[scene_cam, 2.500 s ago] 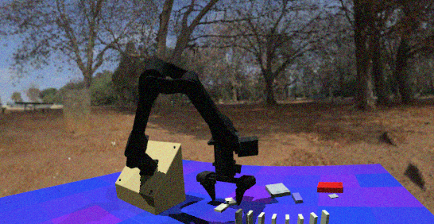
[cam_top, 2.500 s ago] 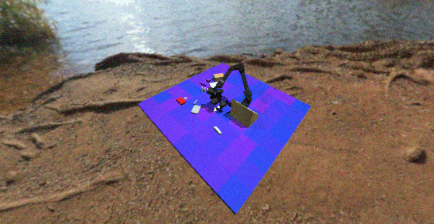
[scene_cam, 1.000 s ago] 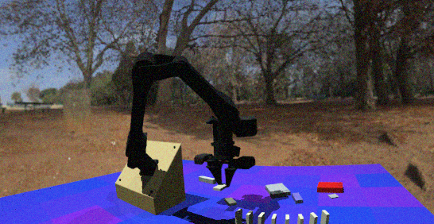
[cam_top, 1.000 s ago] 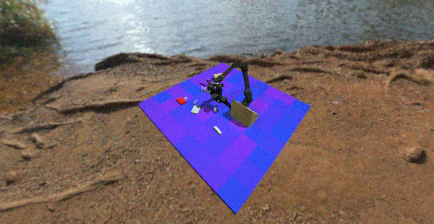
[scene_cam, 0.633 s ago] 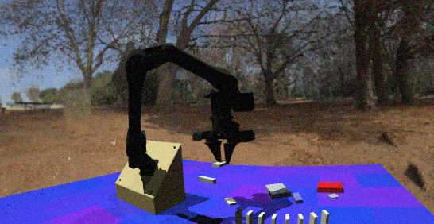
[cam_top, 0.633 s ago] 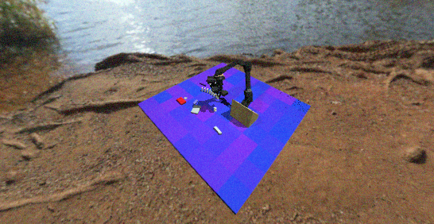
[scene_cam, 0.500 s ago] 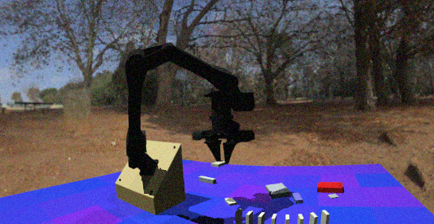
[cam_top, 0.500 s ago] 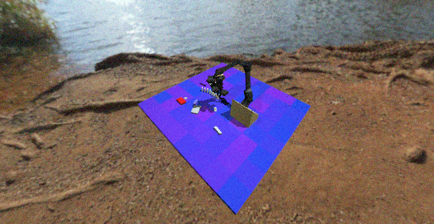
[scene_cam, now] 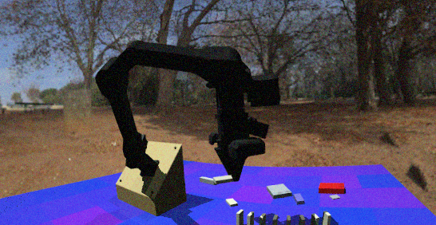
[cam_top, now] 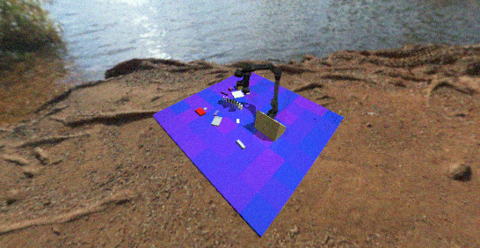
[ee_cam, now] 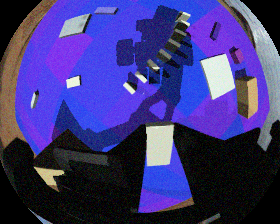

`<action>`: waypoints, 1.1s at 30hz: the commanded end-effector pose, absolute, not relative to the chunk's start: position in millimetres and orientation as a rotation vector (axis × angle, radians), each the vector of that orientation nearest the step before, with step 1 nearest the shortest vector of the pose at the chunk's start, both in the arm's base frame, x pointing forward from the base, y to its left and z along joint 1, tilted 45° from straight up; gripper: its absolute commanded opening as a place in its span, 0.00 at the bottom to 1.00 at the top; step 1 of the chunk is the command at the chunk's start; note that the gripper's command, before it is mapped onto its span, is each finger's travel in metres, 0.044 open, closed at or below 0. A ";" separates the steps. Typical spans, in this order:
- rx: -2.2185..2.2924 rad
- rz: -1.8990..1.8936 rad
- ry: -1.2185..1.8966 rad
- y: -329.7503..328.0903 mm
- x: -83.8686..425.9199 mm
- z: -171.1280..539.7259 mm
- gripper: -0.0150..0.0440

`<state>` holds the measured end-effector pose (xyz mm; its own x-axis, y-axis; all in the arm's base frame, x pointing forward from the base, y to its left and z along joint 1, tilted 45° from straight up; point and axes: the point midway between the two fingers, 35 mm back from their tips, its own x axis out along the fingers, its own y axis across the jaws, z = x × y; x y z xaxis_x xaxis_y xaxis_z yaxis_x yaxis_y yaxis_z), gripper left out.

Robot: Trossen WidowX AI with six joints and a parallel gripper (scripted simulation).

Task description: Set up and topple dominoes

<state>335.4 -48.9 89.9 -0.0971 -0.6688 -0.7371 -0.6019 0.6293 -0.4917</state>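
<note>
Arm (cam_top: 264,67) (scene_cam: 172,57) is up over the counter (cam_top: 211,153) (scene_cam: 279,208) (ee_cam: 46,100), bent over w/ its wrist hanging down. Tan wedge (cam_top: 269,126) (scene_cam: 169,179) sits by the arm's foot. Gripper (scene_cam: 236,179) (ee_cam: 159,127) has a pale domino (ee_cam: 159,145) clamped btwn its fingers, off the counter afaict. Red block (cam_top: 200,112) (scene_cam: 331,187) lies flat near a gray slab (cam_top: 216,120) (scene_cam: 279,191) (ee_cam: 75,25). Row (cam_top: 232,103) (scene_cam: 283,219) (ee_cam: 166,54) of dominoes is standing, tbh kinda curved in the wrist cam.
</note>
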 end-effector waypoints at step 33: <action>-0.481 -0.089 1.483 -123.1 340.7 90.6 0.44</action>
